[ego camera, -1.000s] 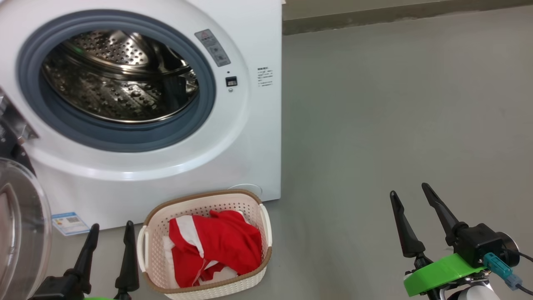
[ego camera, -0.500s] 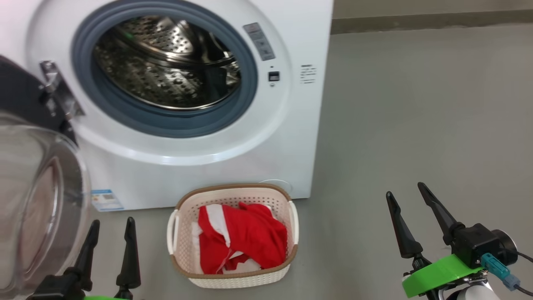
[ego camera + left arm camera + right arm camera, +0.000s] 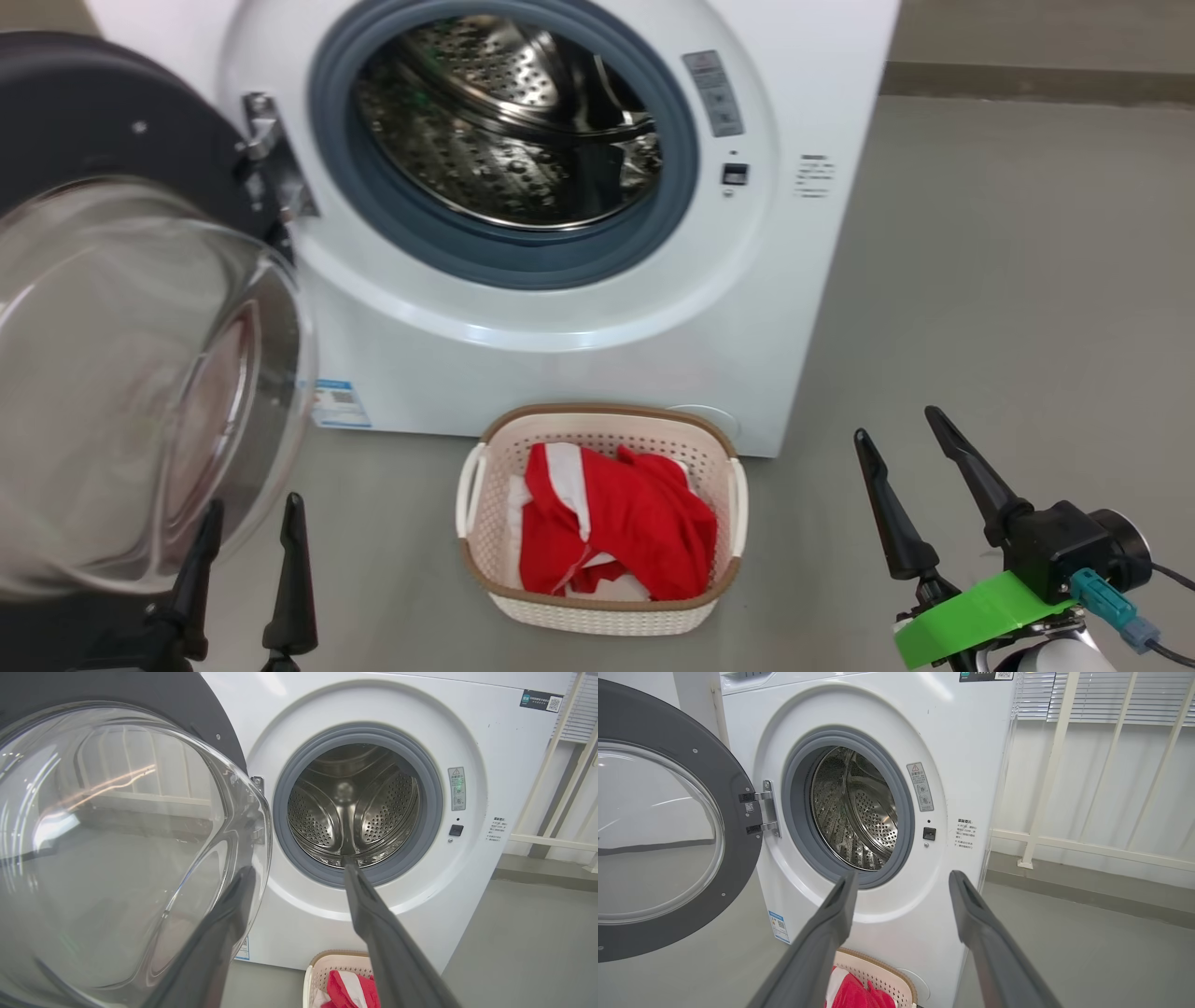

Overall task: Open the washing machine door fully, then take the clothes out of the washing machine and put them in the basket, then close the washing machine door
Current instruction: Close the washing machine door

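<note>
The red clothes (image 3: 616, 523) lie in the basket (image 3: 597, 616), just in front of the washing machine (image 3: 560, 373). Its drum (image 3: 513, 121) looks empty, so I think only closing is left. The washing machine door (image 3: 121, 373) hangs wide open. The left gripper (image 3: 255, 501) and right gripper (image 3: 894, 422) are spread apart, holding nothing. The left one is near the door and should push it shut.

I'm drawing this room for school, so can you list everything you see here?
washing machine: one, white, behind the basket.
washing machine door: one, black rim, clear glass, open at left.
basket: one, cream, brown rim, on the floor.
clothes: count unclear, red and white, in the basket.
label: one, blue, low on the machine.
railing: one, white, right of the machine.
left gripper: one, dark, open, lower left.
right gripper: one, dark, open, lower right.
</note>
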Controlling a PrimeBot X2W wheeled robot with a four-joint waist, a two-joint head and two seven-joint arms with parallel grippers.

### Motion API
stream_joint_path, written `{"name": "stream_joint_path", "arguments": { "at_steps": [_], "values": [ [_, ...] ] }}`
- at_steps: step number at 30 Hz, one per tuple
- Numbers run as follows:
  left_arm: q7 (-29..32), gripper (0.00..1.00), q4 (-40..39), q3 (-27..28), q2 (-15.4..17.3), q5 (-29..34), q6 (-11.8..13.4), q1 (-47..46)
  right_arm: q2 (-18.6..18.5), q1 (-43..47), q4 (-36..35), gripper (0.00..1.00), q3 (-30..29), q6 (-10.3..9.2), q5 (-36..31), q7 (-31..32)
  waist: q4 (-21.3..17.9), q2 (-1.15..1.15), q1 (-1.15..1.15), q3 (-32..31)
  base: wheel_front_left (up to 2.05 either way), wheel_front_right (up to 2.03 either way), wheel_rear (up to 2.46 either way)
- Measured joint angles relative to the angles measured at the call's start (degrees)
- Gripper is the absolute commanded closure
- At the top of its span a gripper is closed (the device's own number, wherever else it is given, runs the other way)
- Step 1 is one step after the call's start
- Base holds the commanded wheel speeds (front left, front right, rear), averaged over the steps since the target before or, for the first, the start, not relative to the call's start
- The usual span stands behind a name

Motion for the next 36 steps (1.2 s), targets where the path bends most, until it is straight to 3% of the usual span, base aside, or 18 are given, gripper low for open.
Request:
{"name": "stream_joint_path", "arguments": {
  "at_steps": [17,27,28,29,30,36],
  "values": [
    [0.0,0.0,0.0,0.1,0.6,1.5,1.6,1.0,1.2,0.0,0.2,0.0,1.0,0.0,0.0,0.0,9.3,0.0,0.0,-1.0,0.0,0.0,0.0],
    [0.2,0.0,0.0,0.2,0.9,1.0,1.8,1.0,1.4,0.0,0.5,0.0,2.2,0.0,0.1,0.0,11.5,0.0,0.0,-2.0,0.0,0.0,0.0],
    [0.2,0.5,0.0,0.2,1.0,0.8,1.8,1.0,1.4,0.0,0.6,0.0,2.3,0.0,0.1,0.0,11.5,0.0,0.0,-2.0,0.0,0.0,0.0],
    [0.2,0.87,0.0,0.2,1.0,0.8,1.8,1.0,1.4,0.0,0.6,0.0,2.3,0.0,0.1,0.0,11.4,0.0,0.0,-2.0,0.0,0.0,0.0],
    [0.2,1.0,0.0,0.2,1.1,0.8,1.8,1.0,1.4,0.0,0.7,0.0,2.3,0.0,0.1,0.0,11.4,0.0,0.0,-2.0,0.0,0.0,0.0],
    [0.2,1.0,-2.2,0.3,2.5,1.0,2.0,0.8,1.4,0.0,0.8,0.0,2.2,0.0,0.4,0.0,10.9,0.0,0.0,-1.9,0.0,0.0,0.0]
  ]
}}
